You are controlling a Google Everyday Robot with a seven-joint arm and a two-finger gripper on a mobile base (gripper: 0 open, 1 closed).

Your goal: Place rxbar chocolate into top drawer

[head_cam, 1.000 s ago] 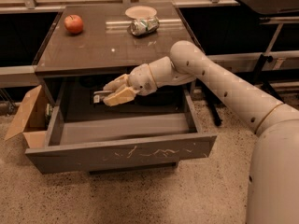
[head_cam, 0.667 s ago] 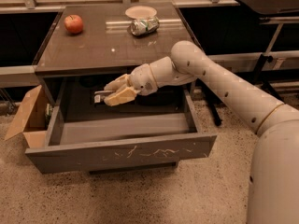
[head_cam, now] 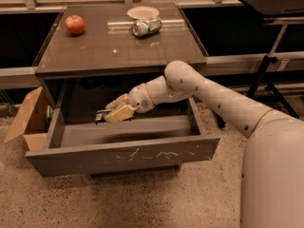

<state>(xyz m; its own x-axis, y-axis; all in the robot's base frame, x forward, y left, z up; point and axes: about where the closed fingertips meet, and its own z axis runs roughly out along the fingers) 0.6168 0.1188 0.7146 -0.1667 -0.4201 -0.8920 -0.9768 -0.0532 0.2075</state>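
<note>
Speckled floor up front, with the top drawer (head_cam: 128,156) standing open. The tool (head_cam: 113,114) hung inside the drawer space, pinching what looked like the rxbar chocolate (head_cam: 100,116). Further back, the tabletop (head_cam: 114,51) carried a crushed can (head_cam: 146,26) and an apple (head_cam: 75,24).

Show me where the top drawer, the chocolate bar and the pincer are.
top drawer (head_cam: 128,156): camera view, scratched front panel.
rxbar chocolate (head_cam: 99,116): camera view, its dark end sticking out of the grip.
pincer (head_cam: 109,113): camera view, midway between its tips, over the open drawer.
</note>
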